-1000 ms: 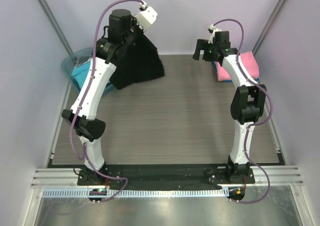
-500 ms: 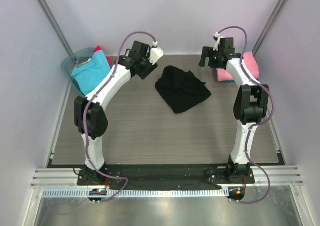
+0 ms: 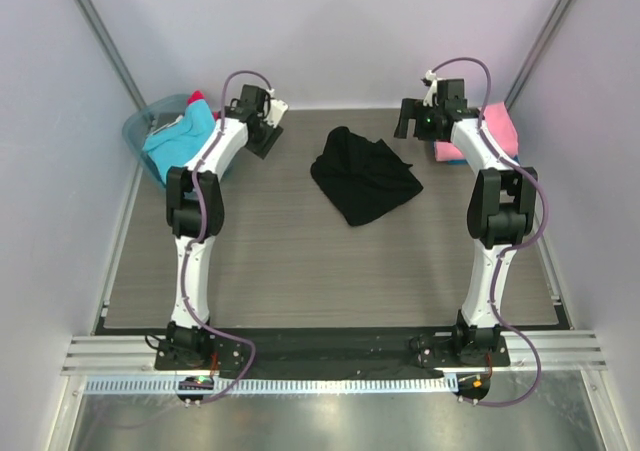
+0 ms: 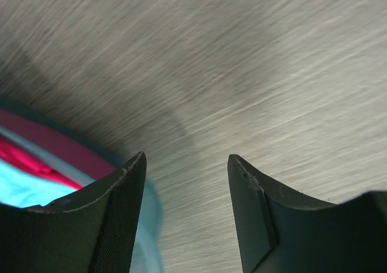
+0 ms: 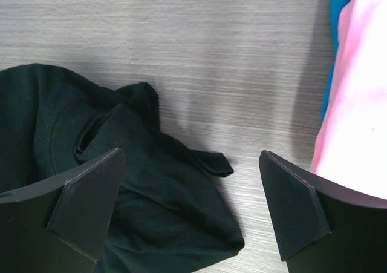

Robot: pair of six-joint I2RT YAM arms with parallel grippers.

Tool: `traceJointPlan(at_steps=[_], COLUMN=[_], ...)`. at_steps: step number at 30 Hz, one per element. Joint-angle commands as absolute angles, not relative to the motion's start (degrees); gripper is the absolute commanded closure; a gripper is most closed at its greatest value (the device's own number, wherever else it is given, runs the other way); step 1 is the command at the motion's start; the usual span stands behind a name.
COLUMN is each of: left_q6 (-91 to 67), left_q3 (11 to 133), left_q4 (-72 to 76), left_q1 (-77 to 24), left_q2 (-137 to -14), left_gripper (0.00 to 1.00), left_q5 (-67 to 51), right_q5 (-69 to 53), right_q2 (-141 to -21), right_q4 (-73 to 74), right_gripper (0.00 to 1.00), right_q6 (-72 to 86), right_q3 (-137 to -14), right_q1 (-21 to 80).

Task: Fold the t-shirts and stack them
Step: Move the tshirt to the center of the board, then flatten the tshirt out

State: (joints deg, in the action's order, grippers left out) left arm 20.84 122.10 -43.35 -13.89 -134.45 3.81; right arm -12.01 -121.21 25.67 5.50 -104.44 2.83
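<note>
A black t-shirt (image 3: 365, 176) lies crumpled on the table at back centre, held by neither gripper. My left gripper (image 3: 267, 134) hangs open to its left, near the teal tub (image 3: 134, 131); between its fingers (image 4: 187, 159) only bare table shows. A turquoise t-shirt (image 3: 182, 139) and a red one (image 3: 197, 98) sit in the tub, and both show at the left wrist view's edge (image 4: 24, 191). My right gripper (image 3: 408, 121) is wide open above the black shirt's right edge (image 5: 91, 164). A folded pink t-shirt (image 3: 490, 129) lies on a blue one (image 5: 340, 37) at back right.
The tub stands in the back left corner, its rim (image 4: 152, 207) right beside my left finger. Pale lavender walls close in the table at the back and on both sides. The wood-grain tabletop (image 3: 330, 261) runs from the black shirt to the arm bases.
My left gripper opened and let go of the black shirt, which dropped in a heap at back centre. The left arm then came down toward the tub. The right arm barely moved.
</note>
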Motion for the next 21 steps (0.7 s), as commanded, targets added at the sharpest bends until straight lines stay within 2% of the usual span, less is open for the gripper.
traceJointPlan(at_steps=[1, 15, 21], left_q6=[21.44, 23.20, 23.64], left_q3=[123.58, 109.26, 109.77], left_q4=[-42.54, -42.45, -42.19], left_q1=[-11.79, -6.07, -5.80], left_q2=[-134.74, -124.90, -125.06], left_gripper=[0.42, 0.44, 0.44], left_q5=[3.16, 5.27, 5.80], right_q5=[-13.80, -15.91, -16.52], right_q2=[-118.21, -120.94, -121.99], right_q4=[24.08, 23.47, 23.29], right_gripper=[0.00, 0.01, 0.01], right_q6=[5.27, 6.50, 6.94], right_q3=[-104.24, -105.47, -105.91], right_q1=[3.08, 3.69, 3.78])
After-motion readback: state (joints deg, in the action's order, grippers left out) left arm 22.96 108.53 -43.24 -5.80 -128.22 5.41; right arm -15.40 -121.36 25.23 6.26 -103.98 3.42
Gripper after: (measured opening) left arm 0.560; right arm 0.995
